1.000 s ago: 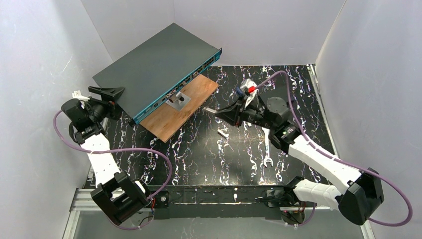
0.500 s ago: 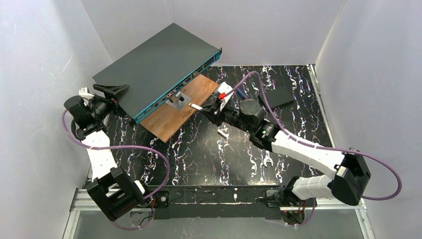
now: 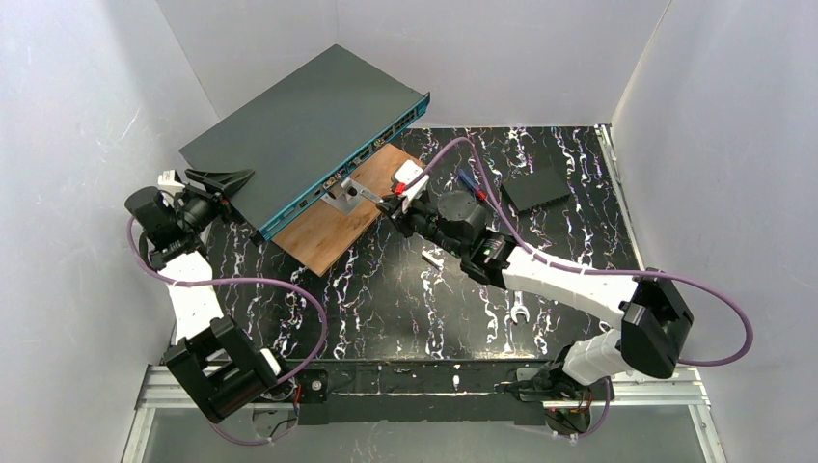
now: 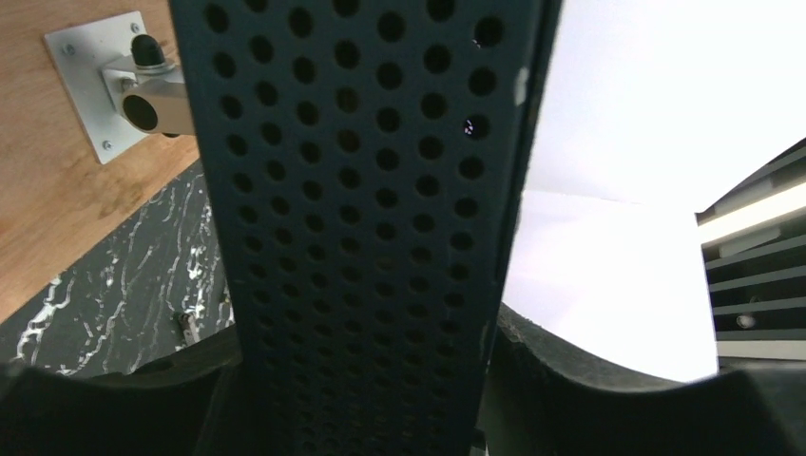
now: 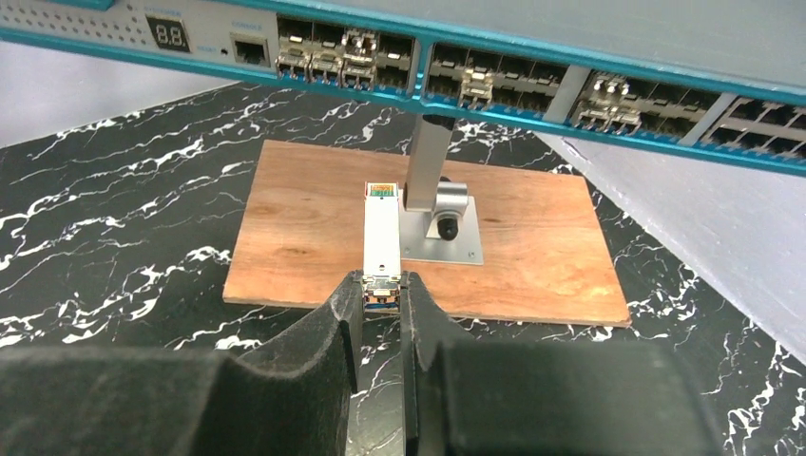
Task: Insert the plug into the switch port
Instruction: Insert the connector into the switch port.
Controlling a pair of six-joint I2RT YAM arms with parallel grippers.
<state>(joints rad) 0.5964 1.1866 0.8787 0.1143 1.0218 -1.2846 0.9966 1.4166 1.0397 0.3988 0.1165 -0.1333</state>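
Note:
The switch [image 3: 309, 121] is a large dark grey box raised at an angle, its teal port edge [image 5: 475, 85] facing the wooden board. My left gripper [image 3: 220, 181] is closing across the switch's left end; in the left wrist view its perforated side [image 4: 371, 190] fills the space between the jaws [image 4: 371, 361]. My right gripper [image 3: 389, 205] is shut on the rear end of the plug [image 5: 381, 237], a silver module. The plug [image 3: 371, 196] points at the row of ports and stops short of them, above the board.
A wooden board [image 3: 323, 231] lies under the port edge with a metal bracket and post [image 5: 439, 214] on it, just right of the plug in the right wrist view. A small flat black box [image 3: 536, 188] lies at the back right. A wrench [image 3: 518, 307] and a small metal part [image 3: 432, 257] lie on the marbled table.
My right arm has moved a little left and forward, carrying the plug from beside the board to just in front of the port edge. The left gripper has stayed at the switch's end.

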